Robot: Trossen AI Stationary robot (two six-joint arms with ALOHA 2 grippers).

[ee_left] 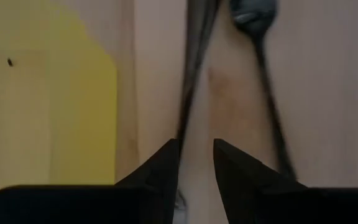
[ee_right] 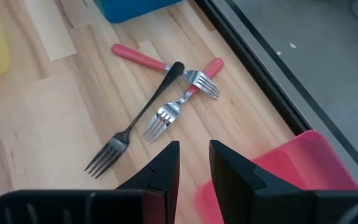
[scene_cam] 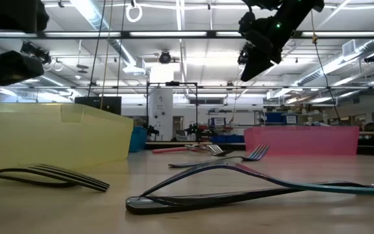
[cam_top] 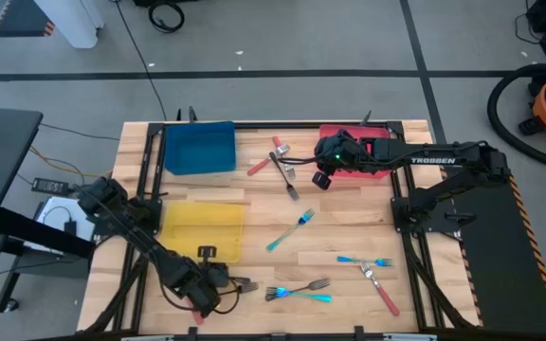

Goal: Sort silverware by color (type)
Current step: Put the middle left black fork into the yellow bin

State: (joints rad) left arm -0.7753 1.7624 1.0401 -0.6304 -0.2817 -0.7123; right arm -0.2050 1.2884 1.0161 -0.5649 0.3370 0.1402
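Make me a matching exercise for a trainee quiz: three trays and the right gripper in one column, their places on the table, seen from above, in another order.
Things
1. blue tray
2. red tray
3. yellow tray
4. right gripper

Places
A. far right of the table, under the right arm
B. near left, beside the left arm
C. far left corner
D. just right of the crossed red and dark forks, beside the red tray

Pairs: 1-C, 2-A, 3-B, 4-D
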